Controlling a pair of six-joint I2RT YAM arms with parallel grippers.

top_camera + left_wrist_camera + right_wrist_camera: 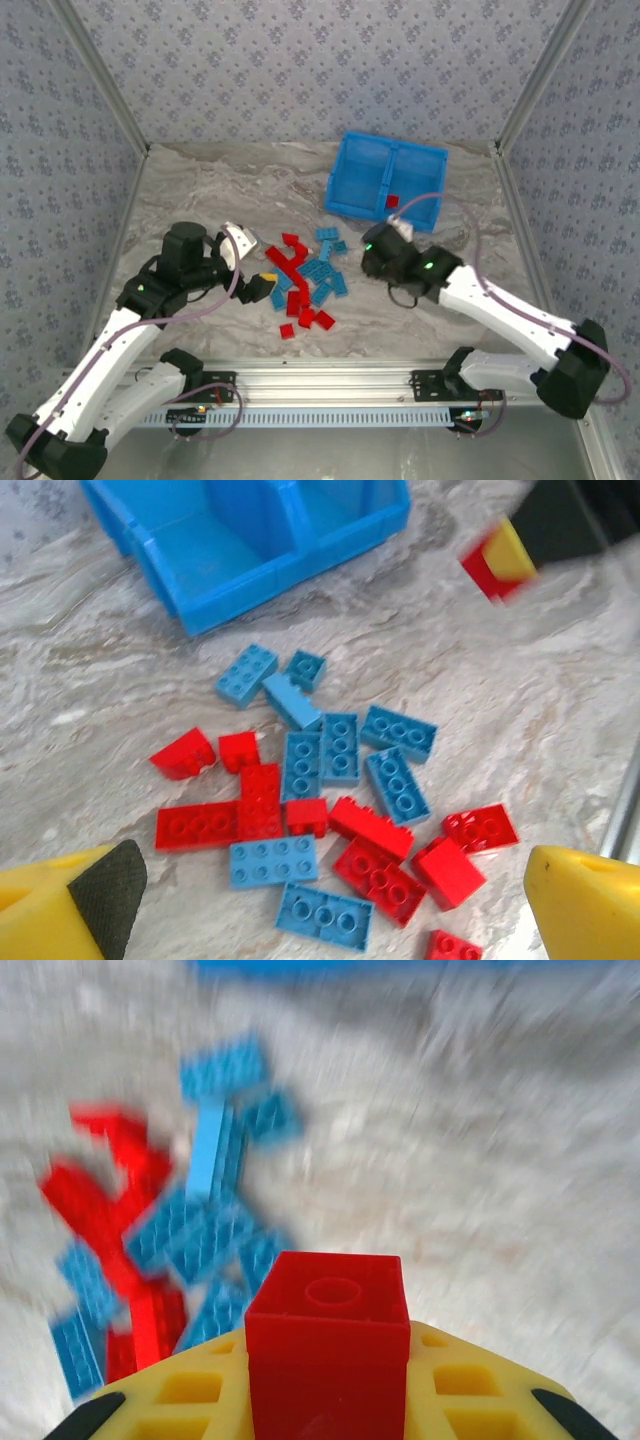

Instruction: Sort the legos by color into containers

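**One red brick in hand, most of the pile unsorted**

Nearest the camera, a metal rail [330,378] carries both arm bases at the front edge of the tabletop [200,190]. Just beyond it, the left end effector [250,265] hangs beside the pile with its fingers spread wide and nothing between them. Its wrist camera looks at a slant down on the bricks.

The right end effector [325,1395] is pressed together on a single red brick [328,1325], pinched upright between its yellow fingers [190,1390]. It moves through the air just right of the pile, on the side toward the bin. That wrist view is heavily blurred, so little beyond the brick can be read from it.

Between the two arms lie the legos [305,280], a loose mix of red and light blue, some touching or overlapping. Roughly twenty remain on the surface.

Further back stands the blue bin [350,175], its two containers parted by a central divider. One red piece [392,201] lies inside near the front end of the divider; I cannot tell which side holds it. By this showing the job has barely begun: one brick is in, one is lifted, and no blue has been sorted.

The tabletop is grey marbled stone pattern. Patterned grey-blue panels [300,70] in metal framing close it on three sides.
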